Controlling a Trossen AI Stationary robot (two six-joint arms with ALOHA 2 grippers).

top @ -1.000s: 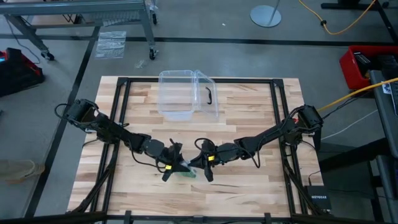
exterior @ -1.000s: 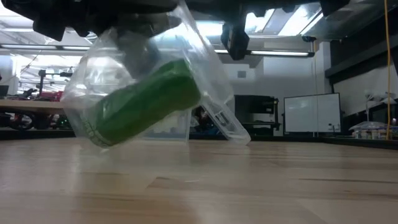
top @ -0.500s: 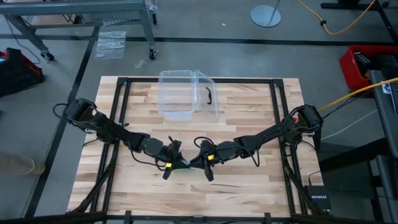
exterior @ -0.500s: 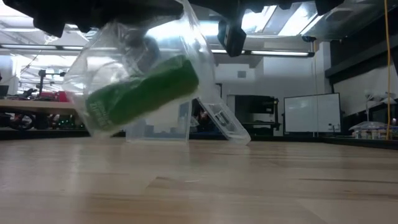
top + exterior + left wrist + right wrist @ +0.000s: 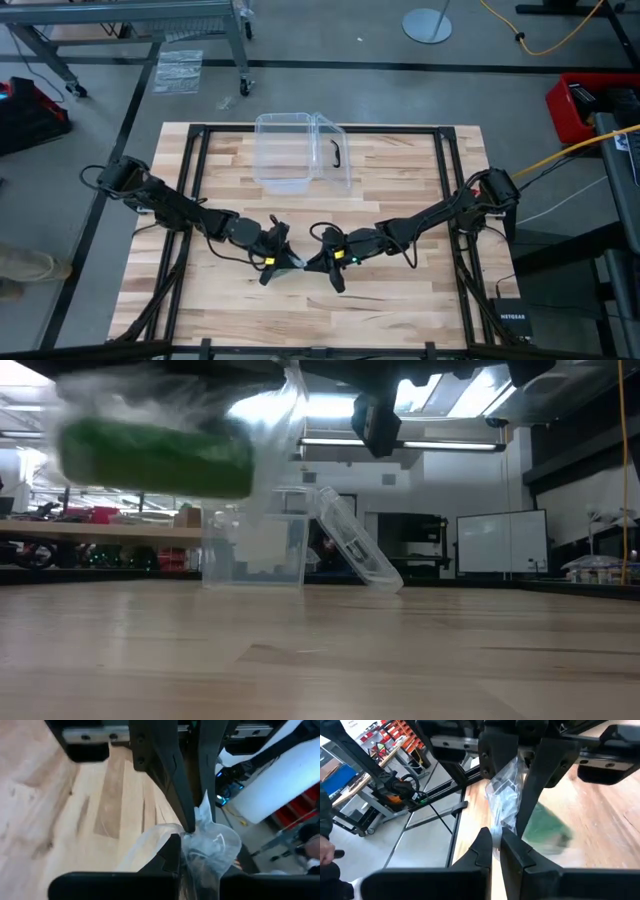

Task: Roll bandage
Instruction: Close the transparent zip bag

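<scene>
Bandage (image 5: 150, 457): one green roll, sealed inside a clear plastic wrapper (image 5: 506, 795) and lifted off the table (image 5: 400, 170); in the low view you see it blurred at upper left of the frame, well above the wood.
Long axis: close to level in the low view, running left to right across the frame.
Left gripper (image 5: 283, 256): fingers closed tight on one end of the wrapper; in its own wrist view you see the crinkled plastic bunched between the dark fingertips at lower centre.
Right gripper (image 5: 318, 262): fingers closed on the same end of the wrapper; in its wrist view the plastic passes between the tips and the green roll shows blurred beyond them.
Relation that matters: the roll hangs in the wrapper below your left gripper, at lower centre of the high view, the grippers close together and facing each other. The left one is nearer the roll; neither touches the cloth itself, only plastic.
Judgement: the roll must come out of the wrapper before any rolling, so your next pull probably goes along the line joining the grippers.
Counts: one bandage, one wrapper, two grippers, one clear plastic box (image 5: 300, 152) with lid open at upper centre of the high view, well apart.
</scene>
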